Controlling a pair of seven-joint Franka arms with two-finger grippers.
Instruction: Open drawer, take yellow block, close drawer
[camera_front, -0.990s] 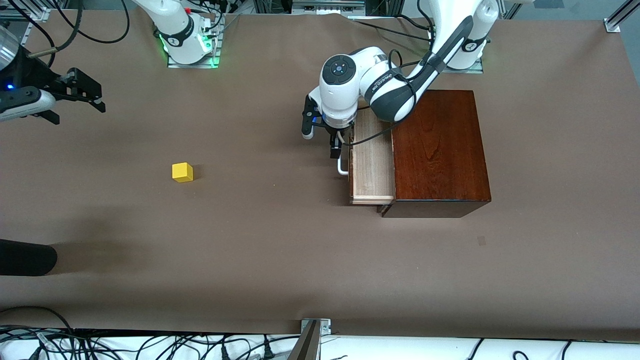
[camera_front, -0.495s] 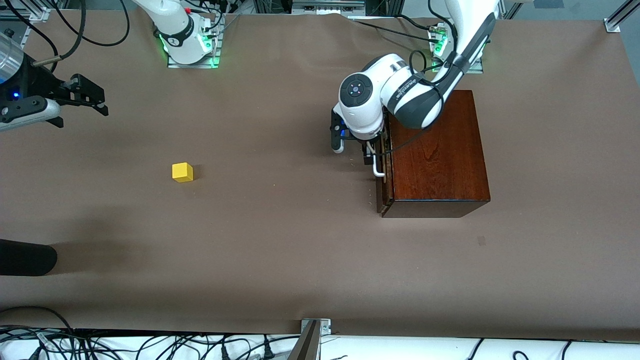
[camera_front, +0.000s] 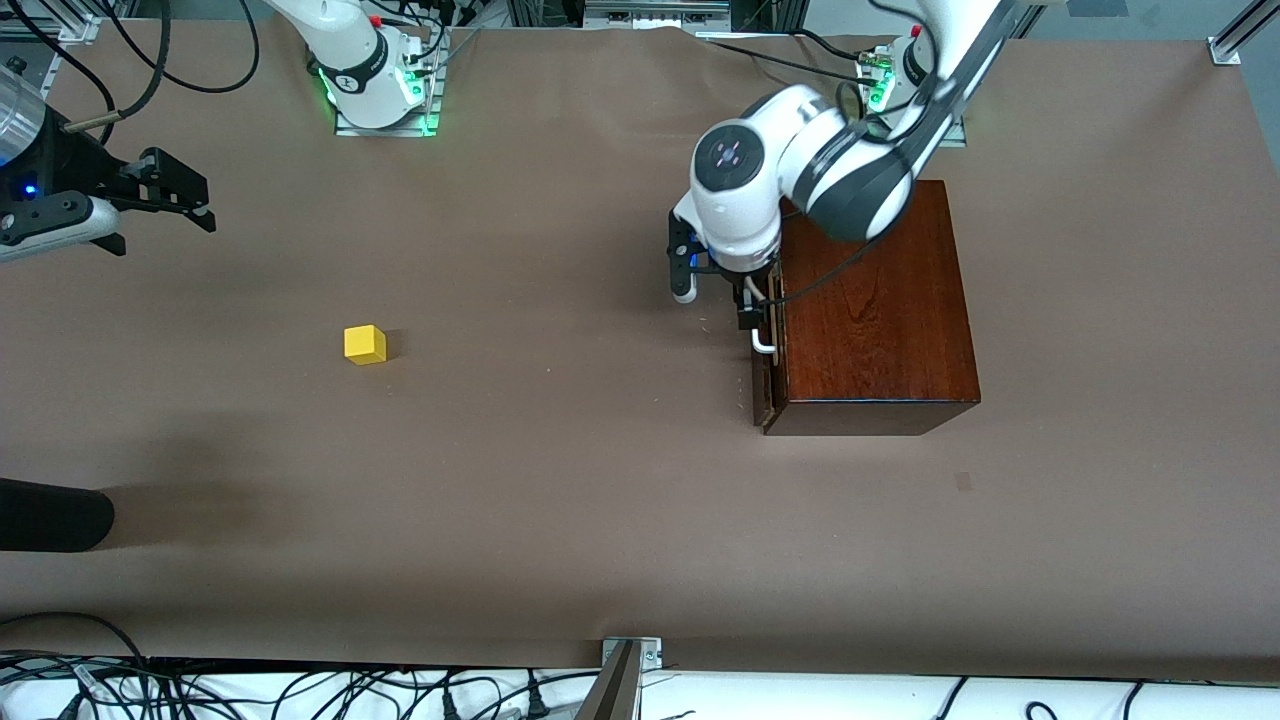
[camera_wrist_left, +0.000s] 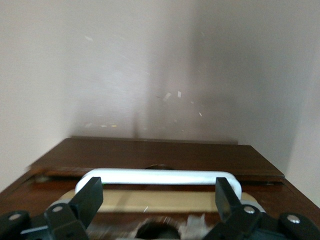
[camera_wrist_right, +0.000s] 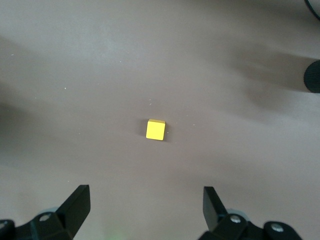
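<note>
front view, left gripper (camera_front: 752, 318) fingers spread at drawer (camera_front: 762, 370) handle (camera_front: 764, 346), right gripper (camera_front: 165, 195) spread wide, aloft, waiting

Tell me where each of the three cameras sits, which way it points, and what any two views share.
Front view: high across the table, facing both arms; shows the left tool at the drawer, right tool aloft.
Left wrist view: looks past its open fingers at the drawer's handle.
Right wrist view: looks down between open fingers at the yellow block.
Shared: front and right wrist views both show the yellow block.
</note>
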